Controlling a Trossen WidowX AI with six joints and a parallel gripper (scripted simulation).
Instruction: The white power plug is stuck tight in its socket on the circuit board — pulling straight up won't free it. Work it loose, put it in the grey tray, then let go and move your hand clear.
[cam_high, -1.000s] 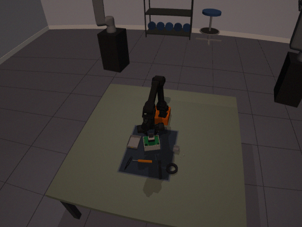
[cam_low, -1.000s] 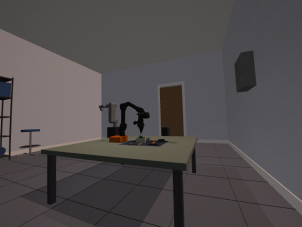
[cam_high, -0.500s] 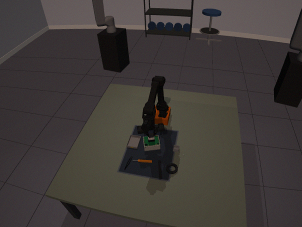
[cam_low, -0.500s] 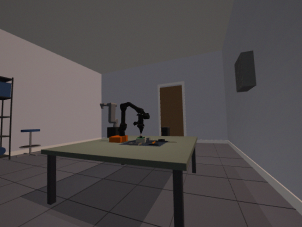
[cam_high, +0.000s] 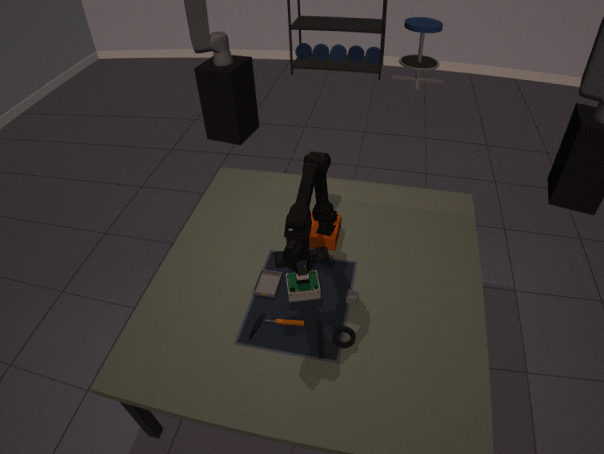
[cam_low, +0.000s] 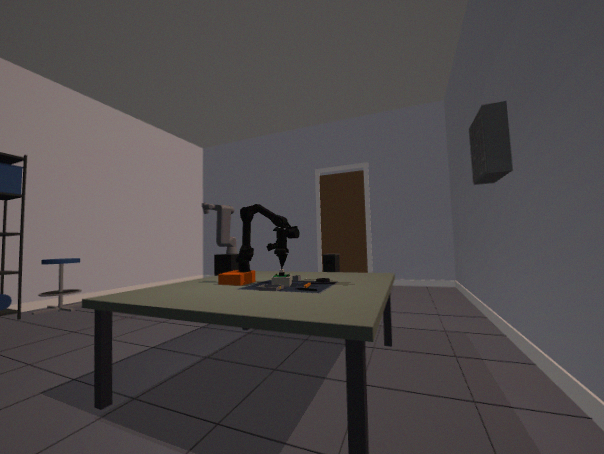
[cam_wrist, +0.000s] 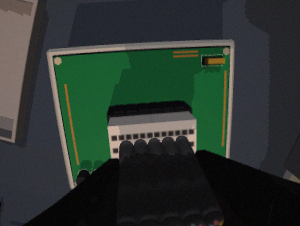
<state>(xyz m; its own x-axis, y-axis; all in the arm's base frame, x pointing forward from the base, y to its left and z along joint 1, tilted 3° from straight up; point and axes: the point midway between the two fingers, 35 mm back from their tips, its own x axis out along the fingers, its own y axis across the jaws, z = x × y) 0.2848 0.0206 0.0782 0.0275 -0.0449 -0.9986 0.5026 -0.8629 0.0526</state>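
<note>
white plug (cam_high: 302, 276) (cam_wrist: 152, 131): gripped in pincer (cam_high: 302, 270) (cam_low: 282, 270) (cam_wrist: 157, 164)
green board (cam_high: 303, 285) (cam_low: 281, 276) (cam_wrist: 92, 100): below pincer
grey tray (cam_high: 268, 284) (cam_wrist: 12, 65): beside pincer

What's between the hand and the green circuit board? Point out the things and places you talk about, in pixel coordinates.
The white plug (cam_high: 302, 276) (cam_low: 281, 272) (cam_wrist: 152, 130), in the hand's (cam_high: 302, 268) (cam_low: 282, 269) (cam_wrist: 157, 159) grip, and the black socket (cam_high: 303, 281) (cam_wrist: 150, 108); the wrist view shows both.

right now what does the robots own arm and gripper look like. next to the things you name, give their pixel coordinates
The arm (cam_high: 298, 218) (cam_low: 246, 235) is matte black, with chunky rounded joints and slim links, on an orange base (cam_high: 325, 239) (cam_low: 237, 278). The gripper (cam_high: 302, 267) (cam_low: 282, 269) (cam_wrist: 157, 164) is black too, its fingers tapering. No markings are readable.
</note>
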